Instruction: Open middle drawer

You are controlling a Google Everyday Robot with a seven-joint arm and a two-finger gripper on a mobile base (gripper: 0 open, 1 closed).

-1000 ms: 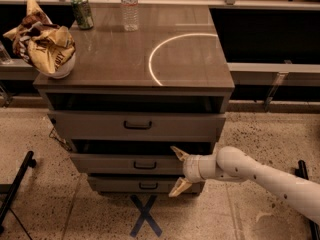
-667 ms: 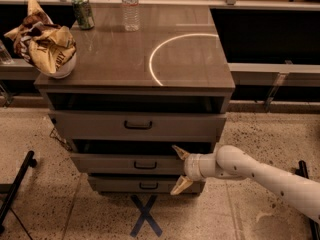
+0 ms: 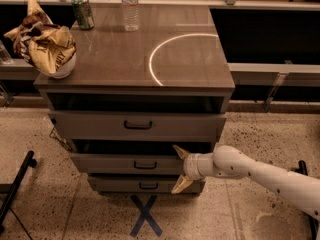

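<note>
Here's the cabinet point(image 3: 190, 59), three drawers stacked under a brown top, and the white arm point(image 3: 260, 174) reaches in low from the right. The middle drawer point(image 3: 115, 163) sits between the taller top drawer point(image 3: 100, 125) and the narrow bottom drawer point(image 3: 120, 185), a dark gap above its front. The gripper point(image 3: 179, 169) is at its right end, fingers spread wide above and below the front, gripping nothing. The small handle point(image 3: 145, 165) sits untouched at centre.
</note>
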